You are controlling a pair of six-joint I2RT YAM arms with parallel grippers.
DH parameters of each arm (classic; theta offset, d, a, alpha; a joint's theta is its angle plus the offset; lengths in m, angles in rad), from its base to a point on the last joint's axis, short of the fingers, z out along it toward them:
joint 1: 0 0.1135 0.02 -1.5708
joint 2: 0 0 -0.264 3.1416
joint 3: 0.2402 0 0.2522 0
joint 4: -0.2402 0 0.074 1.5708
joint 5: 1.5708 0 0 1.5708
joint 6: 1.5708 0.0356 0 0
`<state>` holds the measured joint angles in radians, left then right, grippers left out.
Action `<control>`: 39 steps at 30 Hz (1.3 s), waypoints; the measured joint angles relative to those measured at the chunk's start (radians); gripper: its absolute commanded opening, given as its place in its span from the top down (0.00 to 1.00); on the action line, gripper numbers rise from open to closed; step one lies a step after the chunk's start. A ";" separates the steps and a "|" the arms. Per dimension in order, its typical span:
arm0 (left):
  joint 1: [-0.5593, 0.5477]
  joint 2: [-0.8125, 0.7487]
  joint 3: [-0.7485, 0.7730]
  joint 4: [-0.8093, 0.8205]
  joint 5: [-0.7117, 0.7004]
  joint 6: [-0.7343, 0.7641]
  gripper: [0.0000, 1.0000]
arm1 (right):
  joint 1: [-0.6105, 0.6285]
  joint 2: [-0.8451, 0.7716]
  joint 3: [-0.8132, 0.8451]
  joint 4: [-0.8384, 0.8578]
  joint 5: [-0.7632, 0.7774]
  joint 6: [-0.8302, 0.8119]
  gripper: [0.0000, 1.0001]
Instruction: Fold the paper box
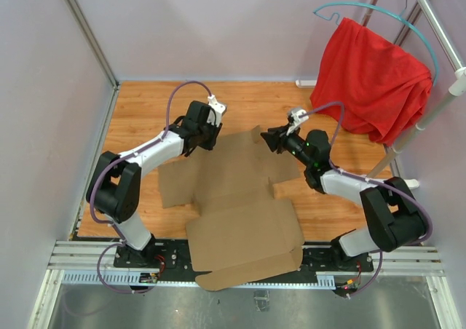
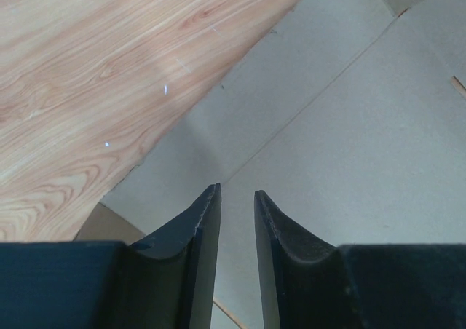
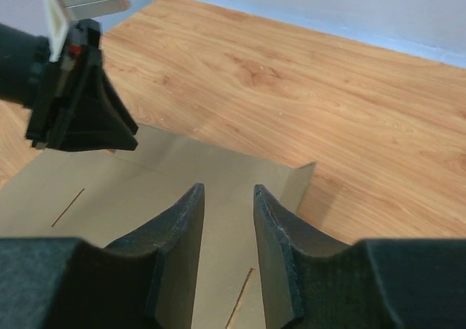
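paper box lies flat; i judge it light, stiff, creased. left gripper and right gripper are barely parted, both empty. i'd pinch flap edges.

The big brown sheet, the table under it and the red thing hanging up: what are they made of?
The paper box looks like plain brown cardboard: matte, unprinted, with crease lines and cut flaps. The table shows orange-brown wood grain with a slight sheen; it could be real wood or a printed laminate. The red cloth seems soft fabric, since it drapes in folds.
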<state>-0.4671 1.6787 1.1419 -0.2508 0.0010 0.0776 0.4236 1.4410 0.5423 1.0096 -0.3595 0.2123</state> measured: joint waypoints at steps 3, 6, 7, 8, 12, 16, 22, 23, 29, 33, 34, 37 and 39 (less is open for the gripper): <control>0.000 0.004 0.005 -0.003 -0.019 -0.003 0.54 | -0.001 0.008 0.108 -0.190 0.029 0.002 0.58; 0.000 0.013 0.014 -0.012 -0.061 -0.006 0.24 | -0.017 0.033 0.243 -0.387 0.045 0.022 0.54; 0.000 0.016 0.023 -0.016 -0.081 -0.011 0.16 | -0.026 0.042 0.274 -0.433 0.046 0.033 0.54; 0.002 0.019 0.030 -0.015 -0.093 -0.011 0.07 | -0.042 0.052 0.299 -0.474 0.042 0.052 0.53; 0.028 0.030 0.075 0.002 -0.100 -0.031 0.01 | -0.122 0.109 0.342 -0.594 -0.013 0.134 0.52; 0.079 0.064 0.144 0.032 -0.039 -0.038 0.01 | -0.175 0.195 0.416 -0.729 -0.071 0.174 0.52; 0.124 0.123 0.168 0.077 0.193 0.043 0.05 | -0.182 0.223 0.466 -0.834 -0.158 0.171 0.52; 0.130 0.138 0.168 0.080 0.246 0.053 0.08 | -0.182 0.223 0.466 -0.840 -0.166 0.169 0.52; 0.222 0.259 0.169 0.084 0.511 0.060 0.16 | -0.182 0.243 0.474 -0.867 -0.228 0.148 0.51; 0.258 0.291 0.159 0.079 0.551 0.047 0.20 | -0.182 0.310 0.538 -0.876 -0.269 0.146 0.51; 0.257 0.291 0.158 0.080 0.557 0.045 0.20 | -0.182 0.333 0.564 -0.882 -0.269 0.144 0.51; 0.249 0.290 0.158 0.090 0.555 0.036 0.22 | -0.168 0.394 0.654 -0.930 -0.241 0.118 0.52; 0.246 0.287 0.158 0.092 0.541 0.026 0.23 | -0.150 0.440 0.727 -0.977 -0.203 0.091 0.52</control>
<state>-0.2207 1.9656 1.2995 -0.1585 0.5423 0.1040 0.2741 1.8812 1.2690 0.0322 -0.5625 0.3035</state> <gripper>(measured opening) 0.782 0.485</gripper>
